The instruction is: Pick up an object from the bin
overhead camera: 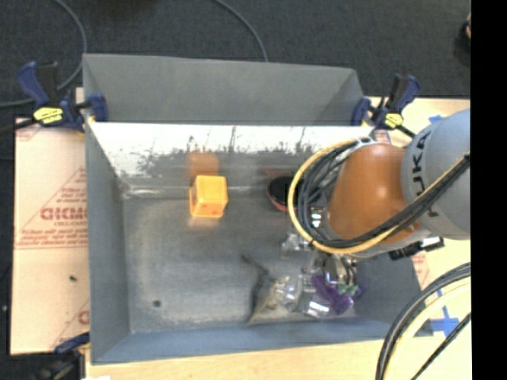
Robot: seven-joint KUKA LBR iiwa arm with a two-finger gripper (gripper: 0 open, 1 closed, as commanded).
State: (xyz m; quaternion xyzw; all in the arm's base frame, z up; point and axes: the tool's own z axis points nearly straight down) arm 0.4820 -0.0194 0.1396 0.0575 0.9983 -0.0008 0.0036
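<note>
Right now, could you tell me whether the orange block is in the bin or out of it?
In: the orange block rests on the floor of the bin, near its far wall and well inside the rim.

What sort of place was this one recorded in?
Probably a robotics lab's bin-picking test cell, not a factory line. A grey metal bin stands on a light wooden board, a KUKA arm with bundled cables reaches into it, and it holds odd small things such as a yellow block and a purple item.
</note>
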